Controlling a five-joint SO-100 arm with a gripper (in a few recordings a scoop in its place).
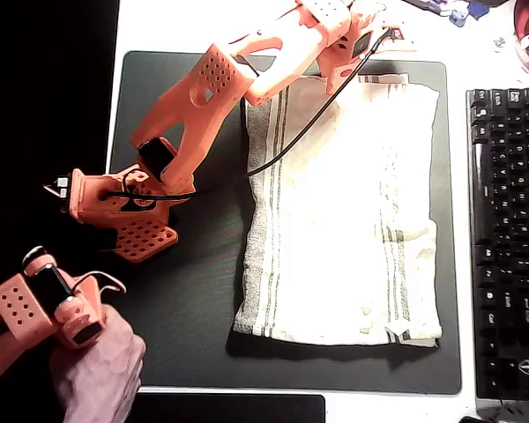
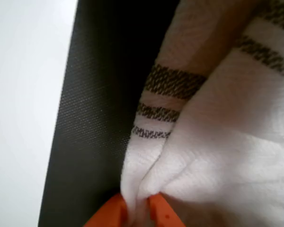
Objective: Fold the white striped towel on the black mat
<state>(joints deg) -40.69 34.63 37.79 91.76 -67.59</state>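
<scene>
The soft white terry towel with thin grey stripes (image 1: 344, 211) lies spread on the large flat black rectangular mat (image 1: 185, 291), taking up its right-hand half in the overhead view, one striped band running down its left side and another nearer its right. In the wrist view I see a fold of that cloth (image 2: 189, 156) bunched up and pinched between my orange two-finger gripper (image 2: 138, 212), the jaws pressed together on the fabric with the grey stripes just above them and bare mat to the left. In the overhead view the gripper (image 1: 363, 46) sits at the towel's far edge, near the top of the mat, so I judge I hold that edge for the first fold. To do this well, I would lift only enough for the cloth to clear itself, then carry the edge straight toward the near edge, keeping the stripes parallel so the halves line up. The grip looks narrow, catching a small pucker, so a quick pull could let it slip. The black keyboard (image 1: 507, 229) sits just beside the mat; I would keep well off it.
</scene>
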